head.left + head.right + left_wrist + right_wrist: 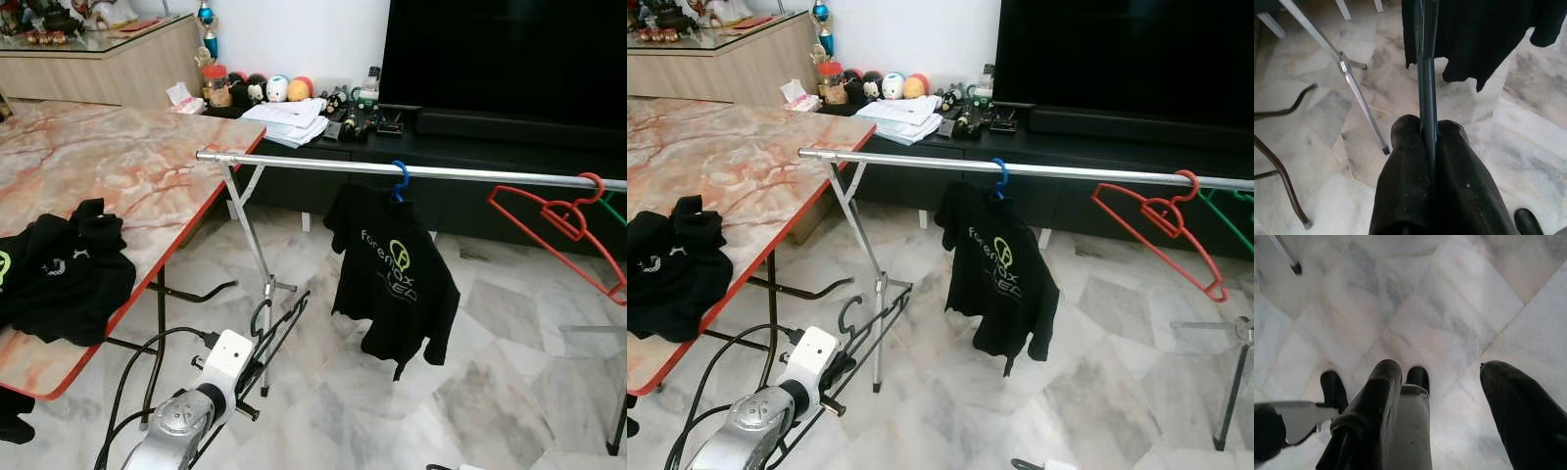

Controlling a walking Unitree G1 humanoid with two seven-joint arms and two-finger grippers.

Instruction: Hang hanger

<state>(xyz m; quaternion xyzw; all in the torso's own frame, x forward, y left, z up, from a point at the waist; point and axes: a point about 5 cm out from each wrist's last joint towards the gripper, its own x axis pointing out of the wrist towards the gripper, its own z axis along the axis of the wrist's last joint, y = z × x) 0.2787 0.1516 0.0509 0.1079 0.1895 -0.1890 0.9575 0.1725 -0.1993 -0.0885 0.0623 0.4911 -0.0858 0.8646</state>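
Observation:
My left gripper (251, 376) is low at the front left, shut on a thin black hanger (281, 325) whose hook (260, 314) points up beside the rack's leg. In the left wrist view the fingers (1405, 161) pinch the hanger's bar (1425, 73). The silver rail (470, 173) runs across at chest height, above and beyond the gripper. On it hang a black T-shirt (392, 269) on a blue hanger (400, 177) and an empty red hanger (563, 225). My right gripper (1442, 377) hangs open over the marble floor.
A marble-topped table (147, 166) with a red edge stands at the left, with a black shirt (59, 274) lying on it. The rack's slanted leg (250, 240) stands just beyond my left gripper. A dark TV cabinet (470, 137) with clutter lies behind the rail.

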